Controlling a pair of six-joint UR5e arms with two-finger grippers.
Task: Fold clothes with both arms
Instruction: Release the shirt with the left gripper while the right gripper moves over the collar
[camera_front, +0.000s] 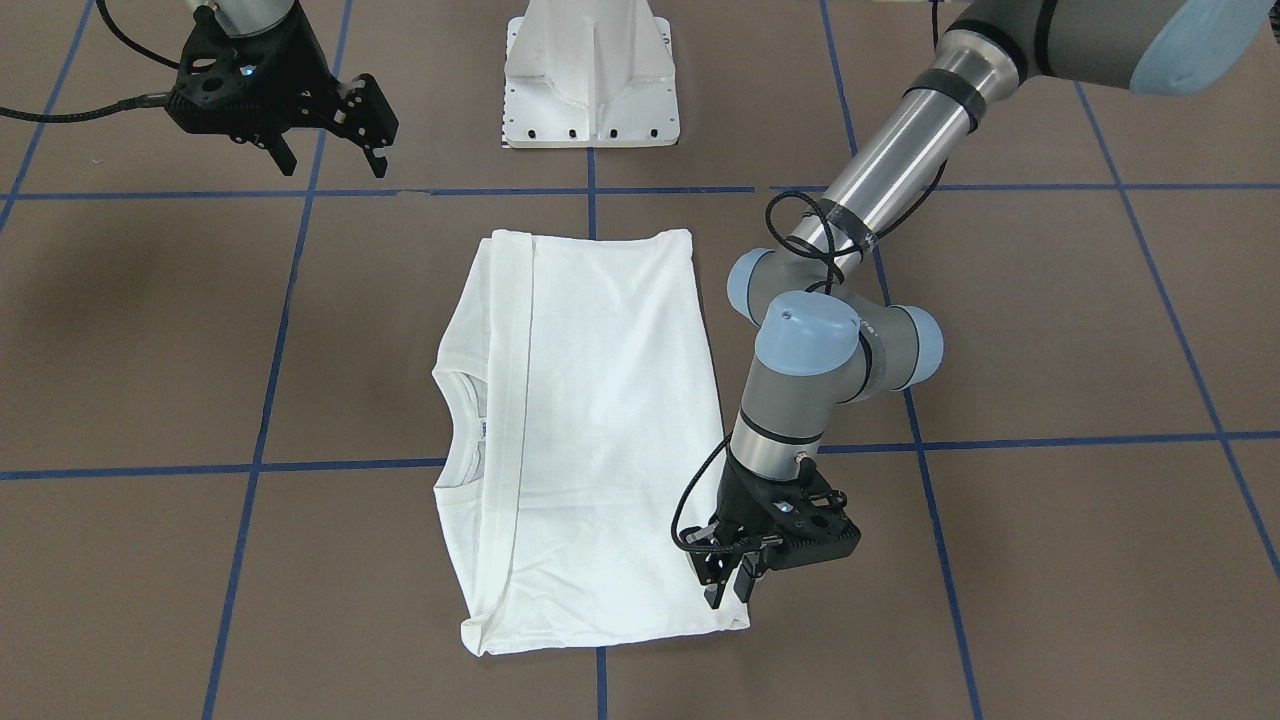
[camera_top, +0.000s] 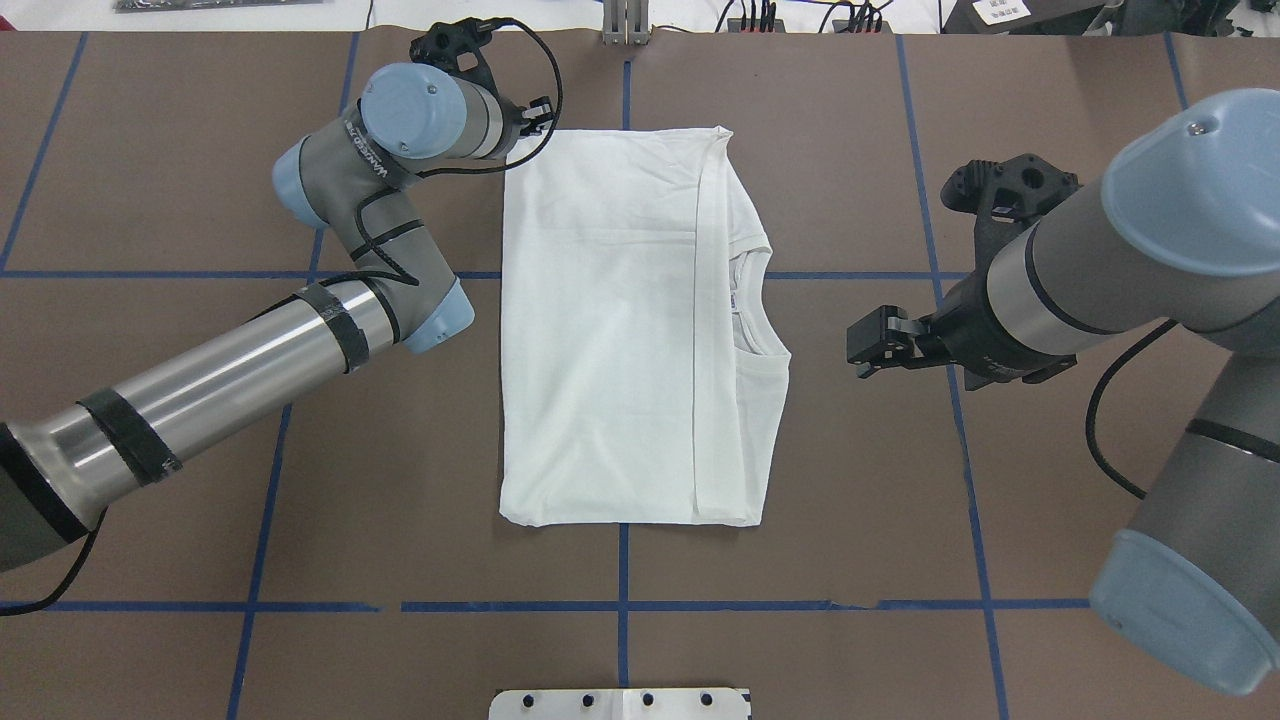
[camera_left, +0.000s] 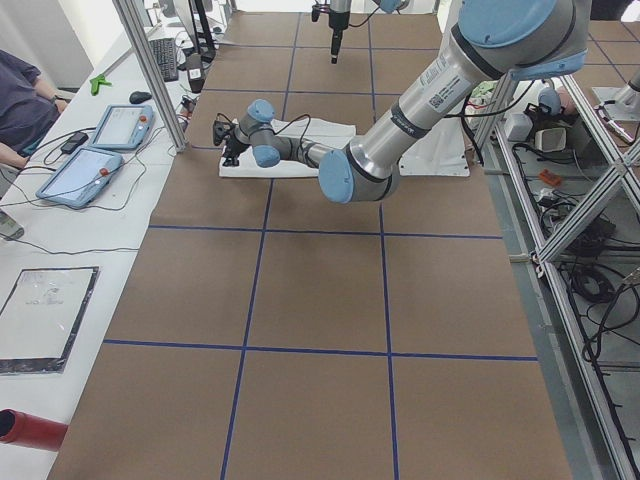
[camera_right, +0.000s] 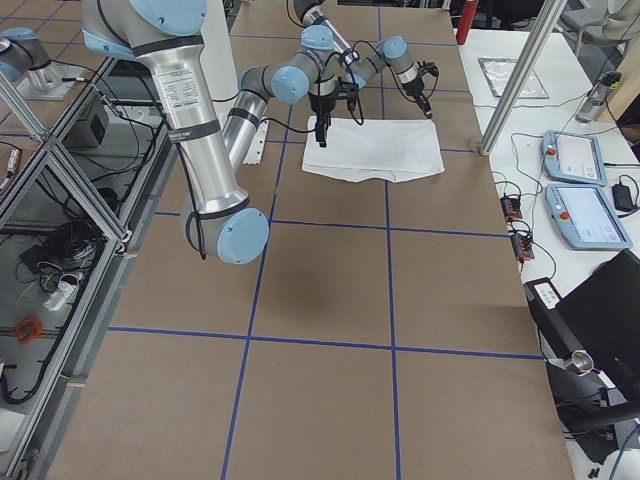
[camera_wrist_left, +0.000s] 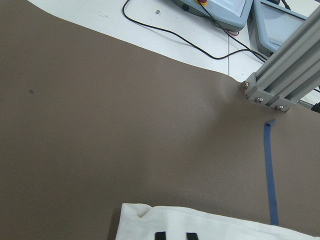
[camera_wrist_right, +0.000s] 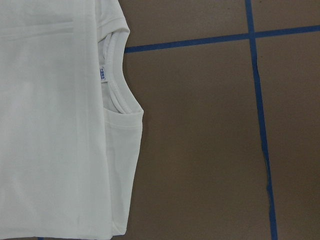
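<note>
The white shirt (camera_front: 600, 430) lies folded flat in a rectangle mid-table, plain side up; no black text shows. Its ribbed neck and blue label (camera_wrist_right: 102, 73) face my right arm's side (camera_top: 733, 298). My left gripper (camera_front: 730, 595) is low over the shirt's far corner on my left (camera_top: 530, 110). Its fingertips (camera_wrist_left: 160, 235) stand apart over the cloth, holding nothing. My right gripper (camera_front: 337, 168) is open and empty, raised above the table, off the shirt's neck side (camera_top: 858, 345).
The white pedestal base (camera_front: 590, 80) stands at the table's robot edge. Blue tape lines (camera_top: 622, 560) grid the brown table. An aluminium post (camera_wrist_left: 285, 75) and teach pendants (camera_right: 580, 185) sit past the far edge, where a person (camera_left: 20, 100) sits.
</note>
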